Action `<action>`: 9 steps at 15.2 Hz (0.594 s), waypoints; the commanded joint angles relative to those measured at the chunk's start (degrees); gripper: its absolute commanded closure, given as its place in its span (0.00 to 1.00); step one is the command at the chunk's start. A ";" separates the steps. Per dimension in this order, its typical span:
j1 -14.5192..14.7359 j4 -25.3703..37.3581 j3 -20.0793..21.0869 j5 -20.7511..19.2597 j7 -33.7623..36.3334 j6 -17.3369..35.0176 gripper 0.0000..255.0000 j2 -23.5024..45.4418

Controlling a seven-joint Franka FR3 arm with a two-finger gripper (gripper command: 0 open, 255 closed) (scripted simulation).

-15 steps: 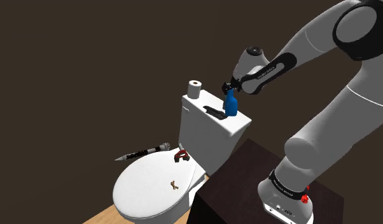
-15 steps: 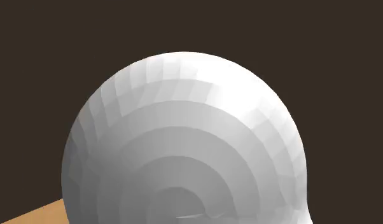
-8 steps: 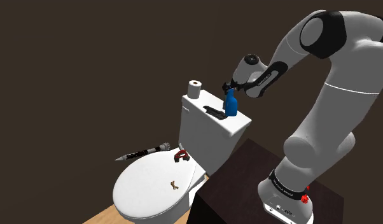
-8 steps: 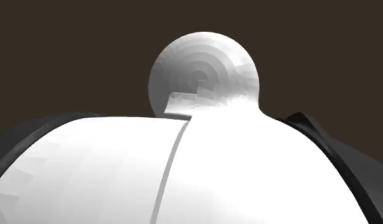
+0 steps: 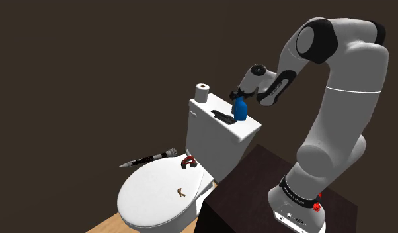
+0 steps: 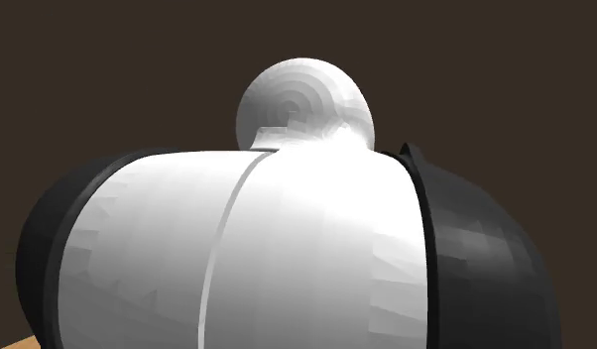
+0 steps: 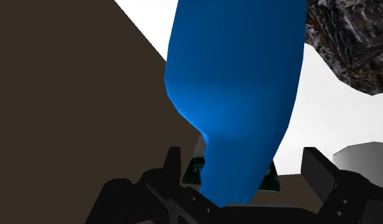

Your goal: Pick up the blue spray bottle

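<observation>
Currently the blue spray bottle (image 5: pixel 240 111) is seen upright on the toilet tank (image 5: pixel 221 136). Its neck is flanked, untouched, by the wide-open fingers (image 7: pixel 174 167) of the gripper (image 5: pixel 238 96).

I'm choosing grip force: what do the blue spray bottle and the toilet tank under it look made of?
The blue spray bottle is smooth, uniform blue with soft shading, no label: probably plastic, not certain. The toilet tank is plain matte white, a hard-edged box: suggests ceramic, but the render leaves it open.
</observation>
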 commanded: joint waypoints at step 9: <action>0.55 0.31 -0.70 -1.23 1.45 0.42 1.00 0.56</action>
